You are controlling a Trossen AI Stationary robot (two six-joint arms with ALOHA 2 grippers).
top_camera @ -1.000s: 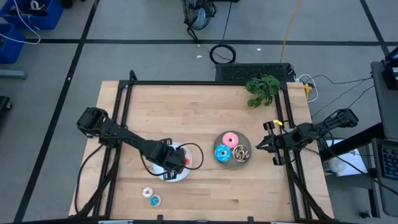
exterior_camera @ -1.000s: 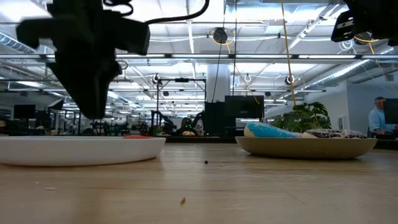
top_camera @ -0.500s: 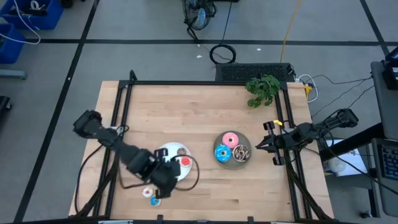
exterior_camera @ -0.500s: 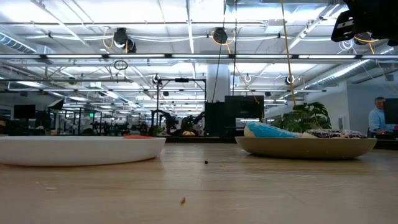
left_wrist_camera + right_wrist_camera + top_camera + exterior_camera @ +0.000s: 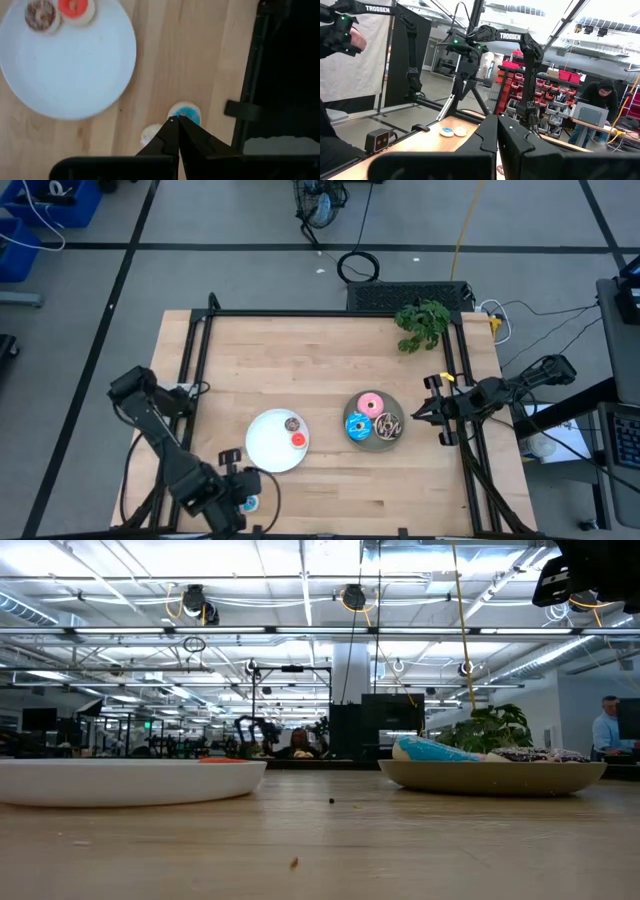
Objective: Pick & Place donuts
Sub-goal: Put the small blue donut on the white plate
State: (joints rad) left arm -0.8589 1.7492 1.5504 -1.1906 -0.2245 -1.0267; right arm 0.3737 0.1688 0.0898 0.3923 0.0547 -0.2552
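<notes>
Left gripper (image 5: 176, 121): fingers together, holding nothing, poised above the table's near edge at about 7 o'clock. Just beyond its tips lie two minis on bare wood, the blue mini (image 5: 184, 112) and the white-pink mini (image 5: 150, 134), near each other and close to the black frame rail (image 5: 251, 75).

Handling, by judgement: small, light, rigid toy rings with smooth tops; likely to skid if nudged. Best hold is across the outer rim, fingers opened first and straddling the ring. The rail beside the blue mini leaves little room on that side; approach from above.

White plate (image 5: 262, 450), at centre-left, carries the brown mini (image 5: 292, 423) and red mini (image 5: 298, 440) at its 1 to 2 o'clock rim; most of it is bare.

Grey plate (image 5: 392, 442), centre-right, holds the pink donut (image 5: 370, 403), blue donut (image 5: 358, 425) and chocolate donut (image 5: 388, 423), packed touching.

Right gripper (image 5: 497, 120): fingers together, empty, parked at the table's 3 o'clock edge.

Plant (image 5: 423, 323) at 1 o'clock, well apart.
</notes>
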